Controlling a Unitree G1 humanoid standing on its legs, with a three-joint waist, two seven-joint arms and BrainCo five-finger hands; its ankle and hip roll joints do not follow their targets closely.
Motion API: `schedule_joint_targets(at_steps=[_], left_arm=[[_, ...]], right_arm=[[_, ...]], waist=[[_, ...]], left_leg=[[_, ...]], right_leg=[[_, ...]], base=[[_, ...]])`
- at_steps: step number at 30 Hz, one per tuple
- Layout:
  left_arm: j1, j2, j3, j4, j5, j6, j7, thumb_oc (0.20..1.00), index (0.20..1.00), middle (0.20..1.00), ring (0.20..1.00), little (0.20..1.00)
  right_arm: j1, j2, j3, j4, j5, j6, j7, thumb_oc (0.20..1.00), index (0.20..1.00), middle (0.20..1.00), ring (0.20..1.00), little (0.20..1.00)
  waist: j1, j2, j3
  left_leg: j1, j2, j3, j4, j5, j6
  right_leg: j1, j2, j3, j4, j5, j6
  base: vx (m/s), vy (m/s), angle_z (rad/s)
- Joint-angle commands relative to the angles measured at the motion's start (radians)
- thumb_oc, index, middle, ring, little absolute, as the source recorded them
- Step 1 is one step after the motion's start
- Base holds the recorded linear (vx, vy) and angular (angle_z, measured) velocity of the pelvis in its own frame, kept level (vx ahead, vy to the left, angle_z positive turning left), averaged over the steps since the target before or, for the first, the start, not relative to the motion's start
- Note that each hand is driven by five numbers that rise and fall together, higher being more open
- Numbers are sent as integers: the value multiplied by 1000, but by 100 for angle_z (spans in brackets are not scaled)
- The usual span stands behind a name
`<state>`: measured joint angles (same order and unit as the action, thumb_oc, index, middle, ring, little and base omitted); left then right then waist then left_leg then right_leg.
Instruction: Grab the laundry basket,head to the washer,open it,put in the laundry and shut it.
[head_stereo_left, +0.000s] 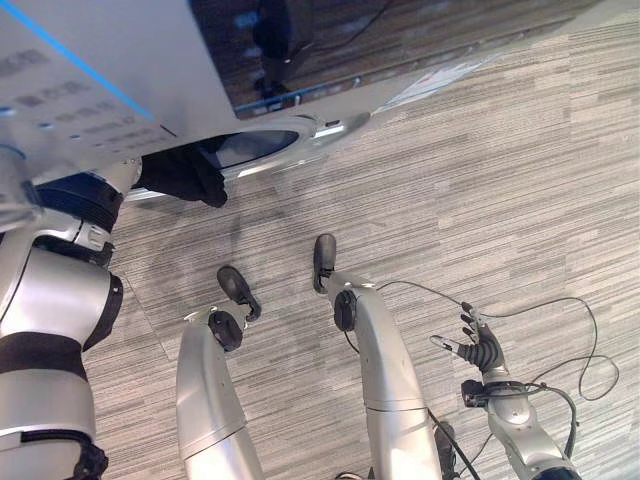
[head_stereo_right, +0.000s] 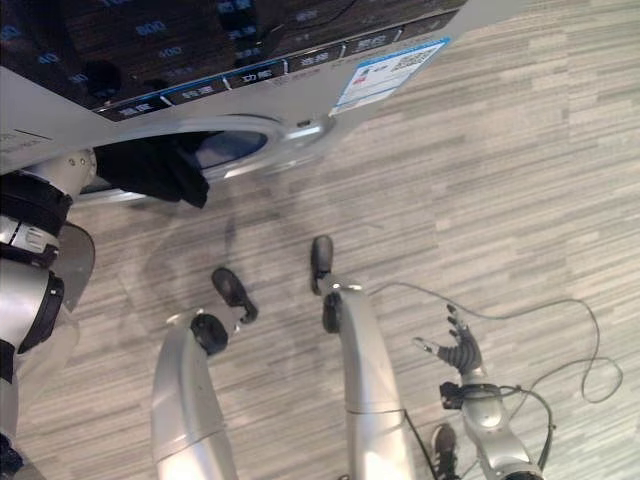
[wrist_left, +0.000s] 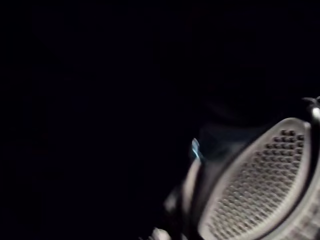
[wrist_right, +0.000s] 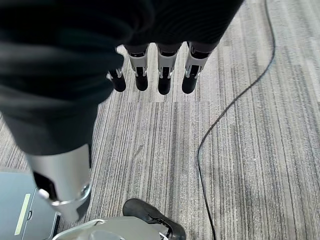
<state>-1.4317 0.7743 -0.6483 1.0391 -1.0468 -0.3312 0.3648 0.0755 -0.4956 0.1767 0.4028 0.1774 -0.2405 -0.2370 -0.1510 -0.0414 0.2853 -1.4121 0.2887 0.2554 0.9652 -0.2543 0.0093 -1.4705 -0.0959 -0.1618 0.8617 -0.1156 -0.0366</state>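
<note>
Dark crumpled laundry (head_stereo_right: 150, 168) hung over the silver-rimmed round washer opening (head_stereo_right: 262, 136), left hand's grip untellable inside; right hand (head_stereo_left: 482, 346) hung spread, empty, above striped grey floor (head_stereo_left: 480, 180).

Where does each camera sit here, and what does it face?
Left eye view: on the head, looking down at the washer, the dark laundry at its opening and the right hand.
Right eye view: same scene, slightly offset.
Left wrist view: inside the washer's perforated drum, mostly dark.
Right wrist view: along straight fingers at striped floor.
Both eye views share washer, laundry, right hand.
</note>
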Motion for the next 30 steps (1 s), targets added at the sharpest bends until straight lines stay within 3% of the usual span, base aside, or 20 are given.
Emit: schedule_joint_targets(at_steps=[1, 4, 5, 6, 10, 13, 21, 23, 30], left_arm=[[-121, 223, 119, -44, 126, 41, -57, 1000, 1000, 1000, 1000, 1000], [28, 238, 202, -80, 131, 32, -71, 1000, 1000, 1000, 1000, 1000], [413, 237, 419, -367, 177, -73, -28, 1000, 1000, 1000, 1000, 1000], [570, 220, 526, -462, 230, -102, 15, 1000, 1000, 1000, 1000, 1000], [864, 84, 728, -612, 246, -161, 62, 1000, 1000, 1000, 1000, 1000], [1012, -13, 821, -725, 263, -202, 88, 1000, 1000, 1000, 1000, 1000], [1224, -243, 900, -867, 346, -240, 109, 1000, 1000, 1000, 1000, 1000], [1266, -330, 880, -886, 331, -242, 91, 1000, 1000, 1000, 1000, 1000], [1356, -441, 804, -880, 322, -228, 39, 1000, 1000, 1000, 1000, 1000]], right_arm=[[87, -119, -56, -65, -43, -2, -15, 1000, 1000, 1000, 1000, 1000], [89, -117, -61, -55, -54, -6, -17, 1000, 1000, 1000, 1000, 1000], [96, -84, -80, -23, -79, -10, -52, 1000, 1000, 1000, 1000, 1000], [98, -90, -81, -17, -91, -17, -59, 1000, 1000, 1000, 1000, 1000], [87, -80, -86, 9, -101, -23, -74, 1000, 1000, 1000, 1000, 1000], [86, -76, -99, 3, -108, -26, -83, 1000, 1000, 1000, 1000, 1000], [97, -62, -131, -20, -125, -50, -90, 1000, 1000, 1000, 1000, 1000], [93, -52, -132, -10, -127, -49, -93, 1000, 1000, 1000, 1000, 1000], [110, -33, -130, 16, -122, -56, -93, 1000, 1000, 1000, 1000, 1000]], waist=[[12, 95, -20], [21, 93, 1], [42, 86, 34], [39, 85, 38], [42, 78, 51], [47, 76, 57], [59, 65, 83], [64, 59, 95], [75, 46, 93]], left_leg=[[50, -19, -66, 37, -50, -23], [54, -30, -60, 18, -37, -24], [72, -45, -54, -17, -16, -30], [82, -47, -51, -25, -10, -33], [106, -52, -47, -52, 2, -39], [113, -57, -47, -61, 6, -40], [124, -65, -49, -93, 18, -37], [122, -72, -50, -95, 21, -35], [82, -69, -75, -35, 9, -23]], right_leg=[[113, -26, 14, -60, 24, 122], [109, -29, 19, -69, 39, 124], [119, -27, 29, -104, 57, 123], [128, -24, 31, -112, 60, 122], [140, -22, 38, -130, 63, 119], [146, -24, 38, -138, 65, 115], [159, -20, 34, -176, 88, 115], [157, -21, 31, -176, 91, 115], [130, -23, 25, -110, 65, 103]], base=[[-48, 11, 22], [-56, 5, 9], [-83, -12, 1], [-72, -11, 3], [-11, -6, -3], [-20, -16, -6], [-19, -4, 0], [-15, -4, 0], [4, -7, 8]])
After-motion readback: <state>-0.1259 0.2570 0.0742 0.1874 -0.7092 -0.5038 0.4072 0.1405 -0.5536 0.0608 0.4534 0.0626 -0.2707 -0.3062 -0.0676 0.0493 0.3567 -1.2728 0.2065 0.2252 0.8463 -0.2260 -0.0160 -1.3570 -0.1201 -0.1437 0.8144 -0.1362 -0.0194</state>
